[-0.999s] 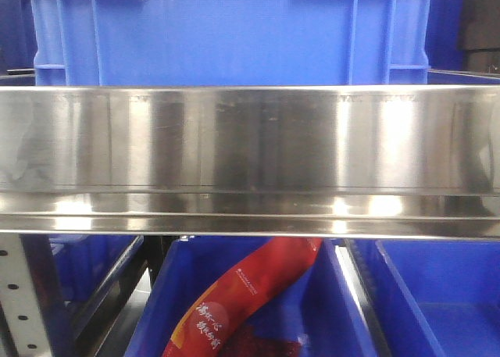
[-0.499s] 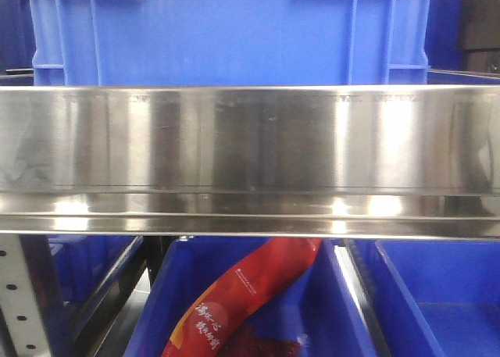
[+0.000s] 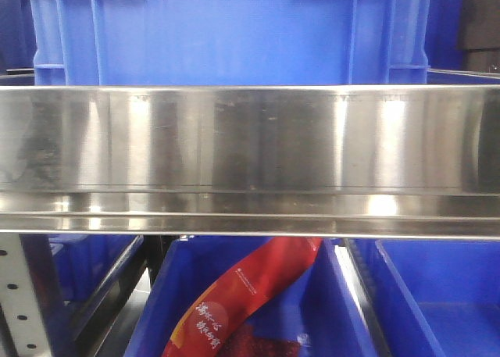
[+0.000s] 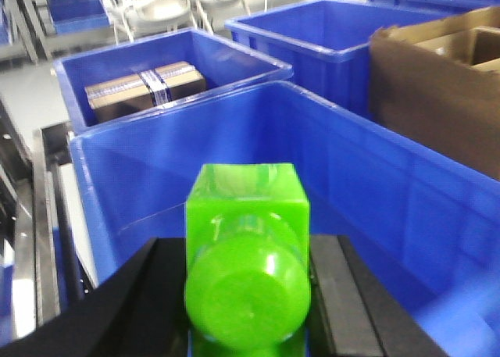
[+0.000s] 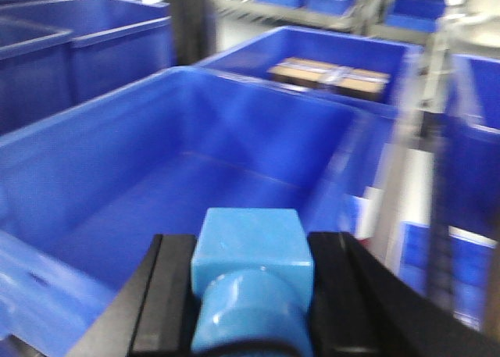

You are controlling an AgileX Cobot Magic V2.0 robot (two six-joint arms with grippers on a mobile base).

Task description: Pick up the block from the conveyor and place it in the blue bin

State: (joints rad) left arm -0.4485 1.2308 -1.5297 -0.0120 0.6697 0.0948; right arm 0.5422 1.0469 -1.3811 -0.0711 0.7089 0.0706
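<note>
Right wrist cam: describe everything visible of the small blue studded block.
The small blue plastic block is a smooth cube with one round stud, stud end facing the camera. It sits clamped between the black fingers of the right gripper, which touch two opposite sides. It hangs over the large open blue plastic bin, not touching it. Its far faces are hidden.

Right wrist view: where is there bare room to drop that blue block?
The near bin has a bare floor between its walls, beyond the block held in the right gripper. The far bin is crowded: a strapped carton sits inside.
</note>
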